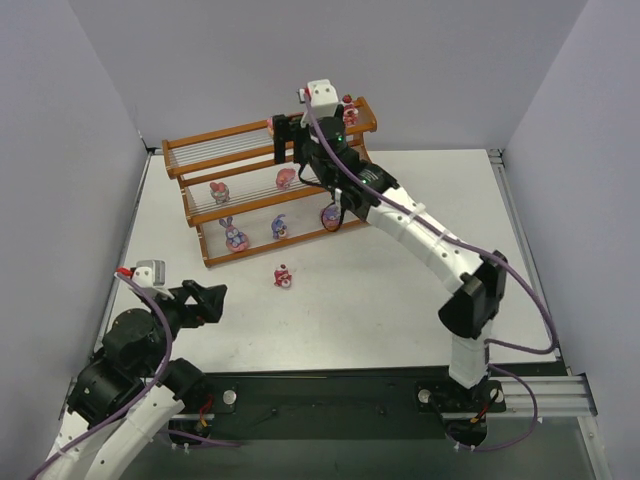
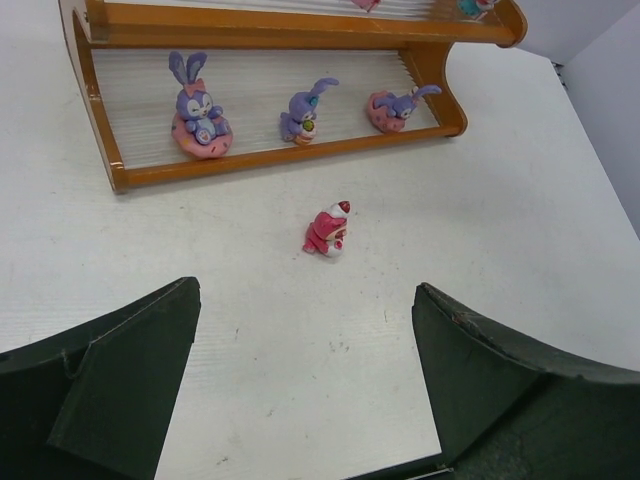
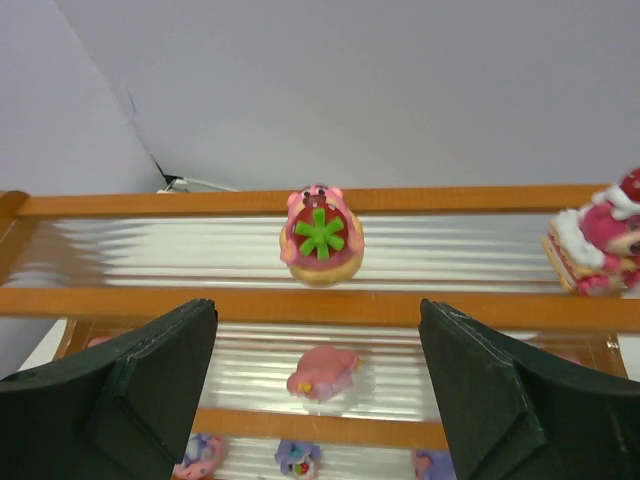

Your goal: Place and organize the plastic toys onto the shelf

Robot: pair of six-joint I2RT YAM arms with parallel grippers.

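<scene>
Right tool (image 3: 315,312) wide open, empty, facing shelf (image 3: 150,303)

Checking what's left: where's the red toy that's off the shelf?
In the top view, the red toy sits on the table just in front of the bottom tier of the shelf, nearest the small purple bunny, ahead of the left pincer.

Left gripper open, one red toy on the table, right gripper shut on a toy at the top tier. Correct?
No. The right gripper is open and empty: the right wrist view shows its fingers wide apart, the pink toy sitting free on the shelf. The left gripper is open, the red toy on the table, as said.
</scene>
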